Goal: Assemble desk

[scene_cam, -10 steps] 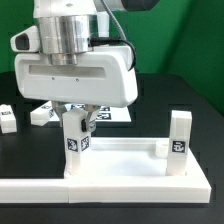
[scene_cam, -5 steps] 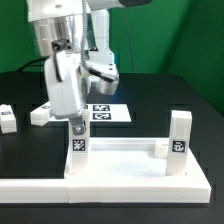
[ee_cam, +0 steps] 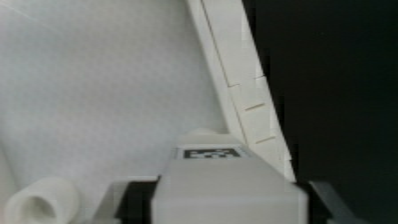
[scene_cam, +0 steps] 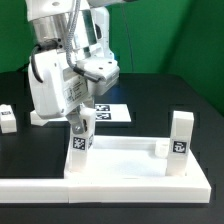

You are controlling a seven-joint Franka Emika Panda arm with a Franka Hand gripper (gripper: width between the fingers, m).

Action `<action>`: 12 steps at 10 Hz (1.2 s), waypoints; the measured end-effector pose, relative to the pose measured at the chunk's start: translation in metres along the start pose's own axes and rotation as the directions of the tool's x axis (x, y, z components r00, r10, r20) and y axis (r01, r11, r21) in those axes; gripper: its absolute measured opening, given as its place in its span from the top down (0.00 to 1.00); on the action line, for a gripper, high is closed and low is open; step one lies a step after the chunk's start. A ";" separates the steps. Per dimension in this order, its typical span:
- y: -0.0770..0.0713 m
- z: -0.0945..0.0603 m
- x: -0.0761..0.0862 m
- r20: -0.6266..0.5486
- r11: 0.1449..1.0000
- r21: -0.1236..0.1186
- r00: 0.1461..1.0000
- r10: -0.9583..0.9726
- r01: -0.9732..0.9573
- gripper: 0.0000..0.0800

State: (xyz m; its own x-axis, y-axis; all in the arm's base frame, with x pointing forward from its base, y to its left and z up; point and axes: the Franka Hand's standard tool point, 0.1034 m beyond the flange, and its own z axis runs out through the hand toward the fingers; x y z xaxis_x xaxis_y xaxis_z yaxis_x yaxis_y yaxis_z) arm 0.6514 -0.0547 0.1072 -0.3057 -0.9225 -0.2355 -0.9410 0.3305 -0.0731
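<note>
The white desk top lies flat with its rim up. One tagged leg stands upright in its corner at the exterior view's right. My gripper is tilted a little over a second tagged leg, which stands upright in the corner at the exterior view's left, and is shut on it. In the wrist view the leg fills the space between the two dark fingers. The desk top's inner face, its rim and a round socket lie beyond it.
Two loose tagged legs lie on the black table at the exterior view's left. The marker board lies behind the desk top. A long white border bar runs along the front.
The gripper has turned about its own axis over the left-corner leg, from broadside to edge-on. It stays in the same place and the desk top has not shifted.
</note>
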 end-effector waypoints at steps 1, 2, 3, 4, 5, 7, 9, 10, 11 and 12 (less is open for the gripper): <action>0.000 0.000 0.000 -0.004 0.997 -0.002 0.997 -0.080 0.080 0.51; 0.001 0.000 0.000 -0.002 0.959 -0.005 0.959 -0.283 0.283 0.34; 0.002 0.001 -0.001 0.003 0.898 -0.010 0.898 -0.440 0.440 0.23; 0.003 0.002 -0.003 0.008 0.861 -0.012 0.861 -0.509 0.509 0.23; 0.003 0.002 -0.002 0.006 0.832 -0.011 0.832 -0.555 0.555 0.20; 0.003 0.002 -0.001 0.007 0.750 -0.010 0.750 -0.661 0.661 0.19; 0.005 -0.003 0.005 0.044 0.488 -0.064 0.491 -0.870 0.871 0.19; 0.003 -0.008 0.005 0.095 0.318 -0.092 0.326 -0.940 0.944 0.19; 0.000 -0.005 0.004 0.119 0.230 -0.098 0.241 -0.963 0.968 0.19; 0.002 -0.003 0.007 0.123 0.229 -0.101 0.241 -0.963 0.968 0.19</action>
State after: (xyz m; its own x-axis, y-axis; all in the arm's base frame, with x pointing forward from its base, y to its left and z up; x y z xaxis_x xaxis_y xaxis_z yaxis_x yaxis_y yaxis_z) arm 0.6467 -0.0609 0.1086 0.8502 -0.5158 -0.1059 -0.5264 -0.8374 -0.1473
